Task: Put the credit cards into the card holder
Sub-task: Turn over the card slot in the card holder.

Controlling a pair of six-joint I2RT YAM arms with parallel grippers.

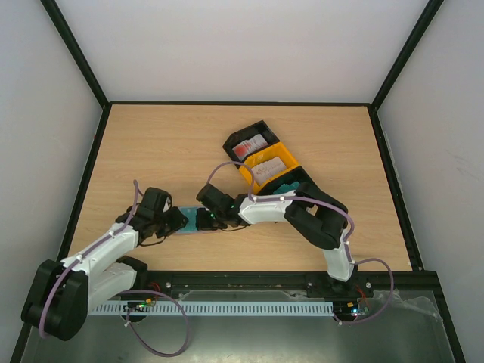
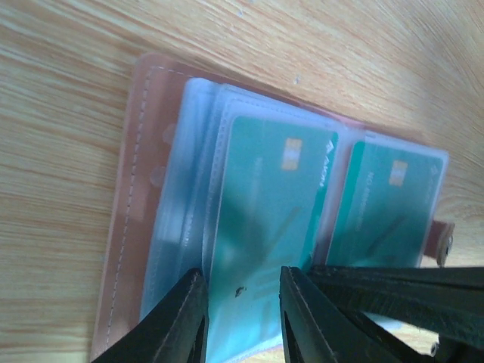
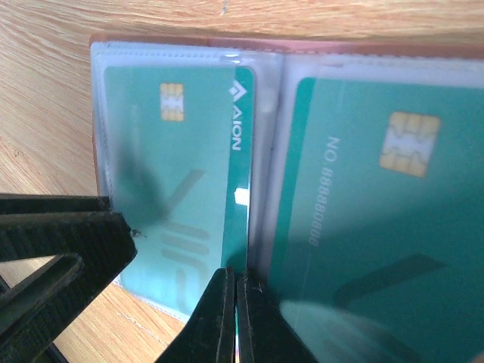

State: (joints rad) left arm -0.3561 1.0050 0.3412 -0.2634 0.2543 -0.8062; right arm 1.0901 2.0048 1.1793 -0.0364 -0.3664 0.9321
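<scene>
Card holder [image 2: 127,197] with two teal cards [image 3: 174,189] is detailed only in wrist views; left gripper [image 2: 242,291] is parted over one, right gripper [image 3: 236,280] shut at the fold.

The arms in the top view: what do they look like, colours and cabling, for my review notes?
The left arm and right arm have white link shells, black joints and black bases. A pale purple cable loops loosely along each. In the wrist views the fingers are matt black, tapering wedges. No markings are legible.
</scene>
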